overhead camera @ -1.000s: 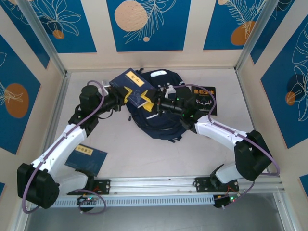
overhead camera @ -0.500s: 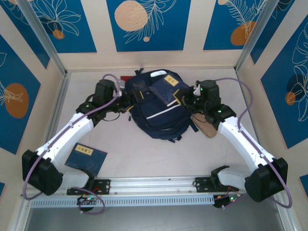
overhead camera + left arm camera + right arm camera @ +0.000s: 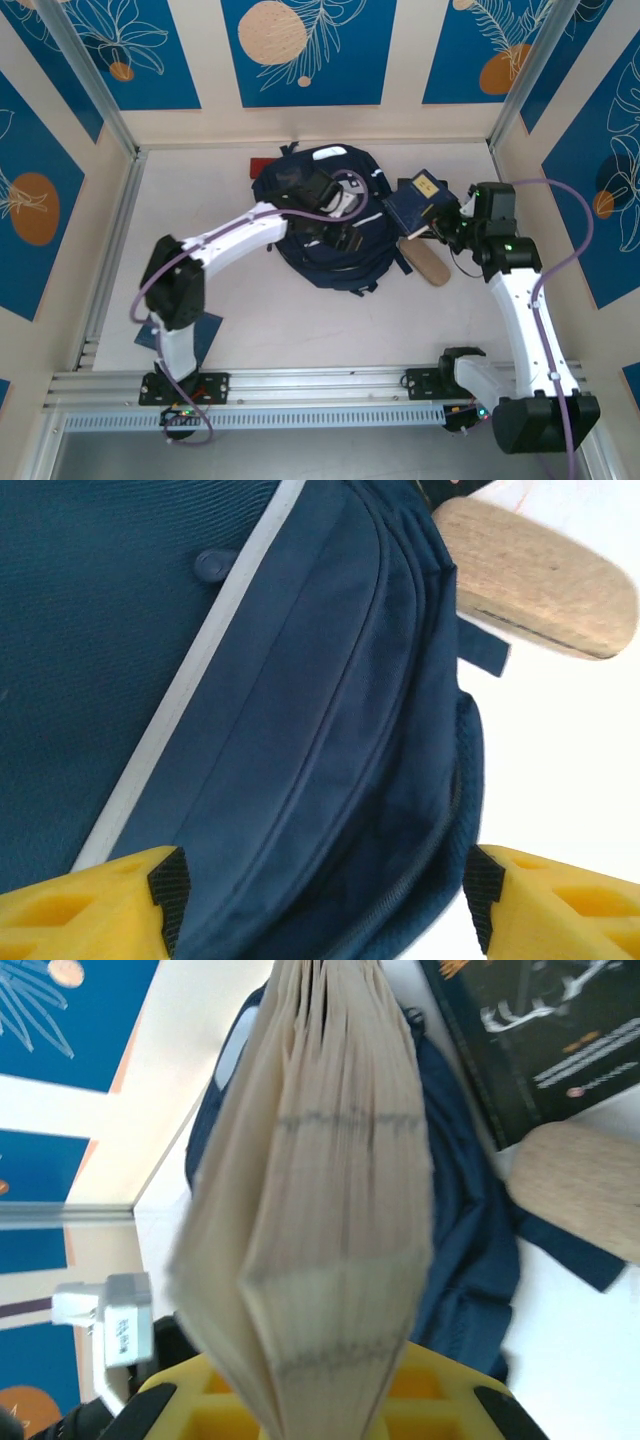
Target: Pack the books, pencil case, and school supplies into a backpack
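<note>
The left gripper (image 3: 320, 885) hangs with jaws spread just above the large navy-blue fabric backpack (image 3: 300, 710), grasping nothing. The right gripper (image 3: 446, 216) pinches a thin dark-blue book (image 3: 417, 198), pages fanning. The backpack lies to its left. A tan oblong pencil case (image 3: 425, 262) rests just beneath it on the white surface (image 3: 300, 320).

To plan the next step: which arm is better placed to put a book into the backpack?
Right, probably: the right gripper holds the blue book beside the backpack; the left gripper is open above it.
</note>
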Available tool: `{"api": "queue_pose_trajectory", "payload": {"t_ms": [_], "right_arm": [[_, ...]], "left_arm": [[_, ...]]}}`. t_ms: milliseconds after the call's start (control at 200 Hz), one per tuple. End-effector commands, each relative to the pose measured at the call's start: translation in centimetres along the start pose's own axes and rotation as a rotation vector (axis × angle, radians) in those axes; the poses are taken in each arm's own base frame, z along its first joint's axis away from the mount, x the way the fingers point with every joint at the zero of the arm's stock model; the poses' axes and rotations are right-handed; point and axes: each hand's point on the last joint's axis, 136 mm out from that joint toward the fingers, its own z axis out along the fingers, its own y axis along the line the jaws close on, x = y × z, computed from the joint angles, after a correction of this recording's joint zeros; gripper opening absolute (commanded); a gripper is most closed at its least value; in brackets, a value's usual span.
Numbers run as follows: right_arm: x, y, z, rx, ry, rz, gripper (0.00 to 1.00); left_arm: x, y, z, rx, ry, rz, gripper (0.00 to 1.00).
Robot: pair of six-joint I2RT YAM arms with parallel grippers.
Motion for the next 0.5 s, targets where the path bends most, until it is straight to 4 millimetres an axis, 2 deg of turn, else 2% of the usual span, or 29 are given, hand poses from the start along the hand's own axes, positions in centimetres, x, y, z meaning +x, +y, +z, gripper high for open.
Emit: {"api": "queue_pose_trajectory", "payload": {"t_ms": [0, 110, 225, 380, 495], "right_arm": [[1.1, -1.6, -0.7, 0.0, 0.037, 0.007, 0.09], [1.1, -2.6, -1.0, 0.006, 0.036, 0.037, 0.09], [1.1, -3.1, -1.1, 0.004, 0.038, 0.058, 0.09], [1.1, -3.3, -1.2, 0.001, 0.041, 0.067, 0.09], [1.0, -3.3, -1.2, 0.001, 0.039, 0.073, 0.09]], "left_arm": [[-0.1, 0.6, 2.3, -0.075, 0.07, 0.166, 0.7], [-0.5, 0.7, 5.2, -0.084, 0.102, 0.194, 0.67], [-0.7, 1.0, 7.2, -0.095, 0.124, 0.209, 0.66], [-0.3, 2.3, 8.9, -0.159, 0.156, 0.231, 0.65], [0.4, 2.6, 9.5, -0.171, 0.183, 0.24, 0.6]]}}
